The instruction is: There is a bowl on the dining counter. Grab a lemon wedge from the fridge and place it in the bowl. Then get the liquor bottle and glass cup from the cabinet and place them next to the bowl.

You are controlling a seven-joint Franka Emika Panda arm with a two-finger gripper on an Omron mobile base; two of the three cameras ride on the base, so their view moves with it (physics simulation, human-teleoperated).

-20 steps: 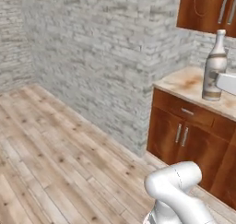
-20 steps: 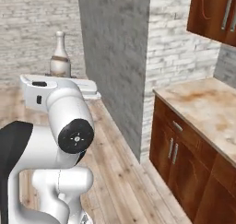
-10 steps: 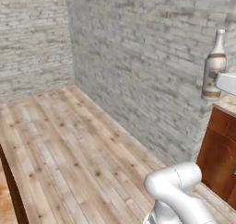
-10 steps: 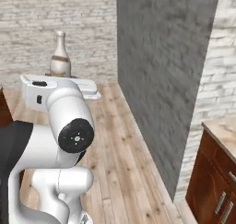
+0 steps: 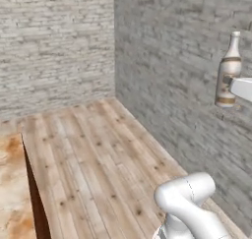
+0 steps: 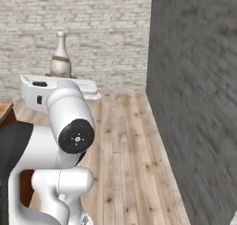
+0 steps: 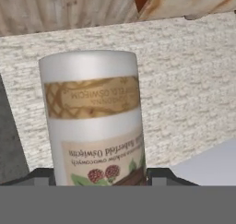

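Observation:
My gripper [image 7: 99, 177] is shut on the liquor bottle [image 7: 94, 117], a pale bottle with a tan band and a berry label, and holds it upright in the air. Dark fingertips [image 7: 159, 176] sit on either side of its body. The left base view has the liquor bottle [image 5: 229, 75] at the right edge, against the grey stone wall. From the right base view, the liquor bottle [image 6: 60, 57] stands above my white hand [image 6: 60, 87]. A corner of the dining counter [image 5: 10, 184] lies at the lower left. The bowl and the glass cup are out of view.
A grey stone wall [image 5: 187, 75] runs along the right and meets a pale brick wall [image 5: 54, 46] at the back. Open wooden floor [image 5: 98, 159] stretches between them. The counter's reddish wood side [image 5: 34, 194] borders the floor on the left.
The base has turned, so the whole scene has swung: the wall cabinet and wall counter slid out of view and the dining counter's corner came in. The bottle stays held the same way.

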